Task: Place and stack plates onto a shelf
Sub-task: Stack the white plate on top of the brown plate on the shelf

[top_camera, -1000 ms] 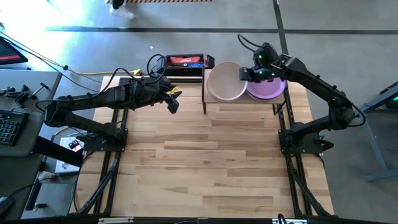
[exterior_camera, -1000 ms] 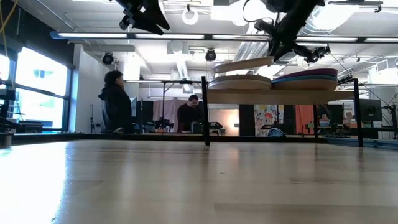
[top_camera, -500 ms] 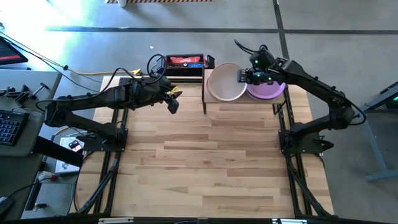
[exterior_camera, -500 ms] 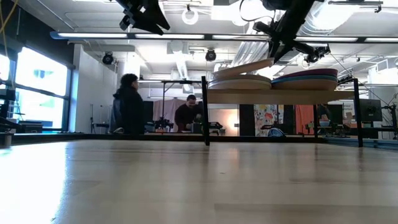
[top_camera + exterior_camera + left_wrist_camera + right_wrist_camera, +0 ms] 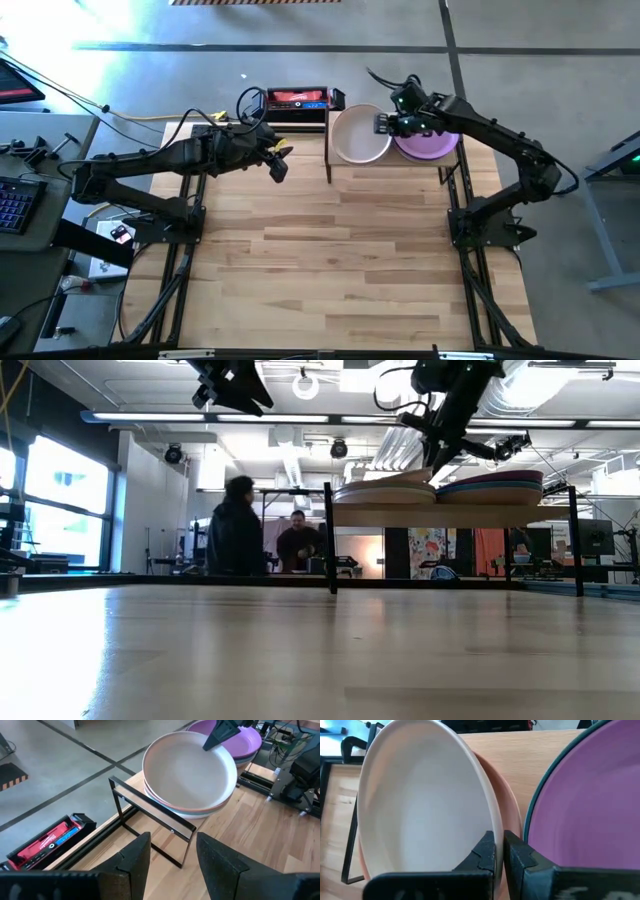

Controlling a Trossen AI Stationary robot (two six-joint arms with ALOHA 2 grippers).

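On the large light-wood table (image 5: pixel 330 250), the small raised light-wood shelf on thin black legs (image 5: pixel 155 812) carries two plate stacks side by side. Our right hand (image 5: pixel 498 851) pinches the rim of the round off-white matte plate (image 5: pixel 190 770), its fingers nearly closed, as the plate lies on the left stack. We judge it best to level the plate over the peach one beneath, then part the fingers and withdraw without dragging. Our left hand (image 5: pixel 172 855) waits open above the table, left of the shelf. The stacks' lower plates are partly hidden; the purple-topped stack (image 5: pixel 432 143) is cut off in both wrist views.
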